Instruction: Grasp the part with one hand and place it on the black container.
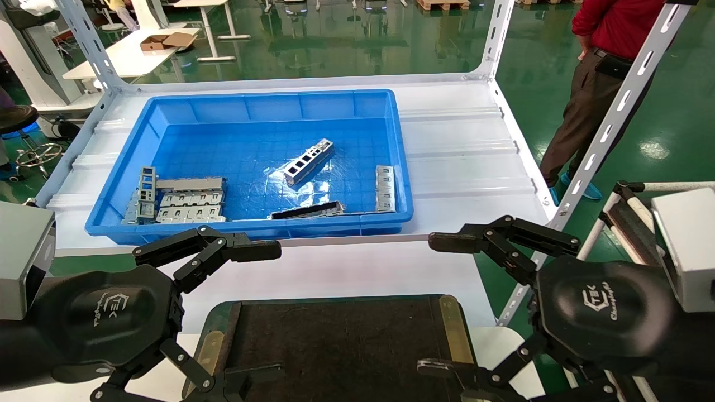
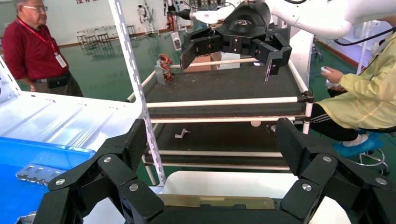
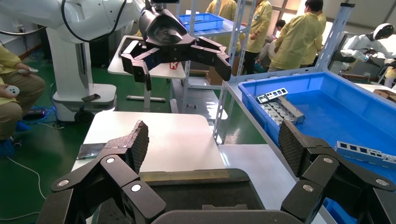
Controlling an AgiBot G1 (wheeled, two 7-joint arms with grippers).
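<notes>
The part (image 1: 309, 162), a silver-grey box bar with square windows, lies at an angle in the middle of the blue bin (image 1: 251, 230). It also shows in the right wrist view (image 3: 364, 151). The black container (image 1: 335, 346), with brass strips on its short sides, sits at the near edge between both arms. My left gripper (image 1: 268, 312) is open and empty over the container's left end. My right gripper (image 1: 438, 304) is open and empty over its right end. Both are well short of the bin.
In the bin lie stacked grey plates (image 1: 190, 200) at the left, a dark flat strip (image 1: 307, 210) near the front wall and a grey plate (image 1: 385, 188) at the right. A slanted rack upright (image 1: 614, 123) and a standing person (image 1: 603, 84) are to the right.
</notes>
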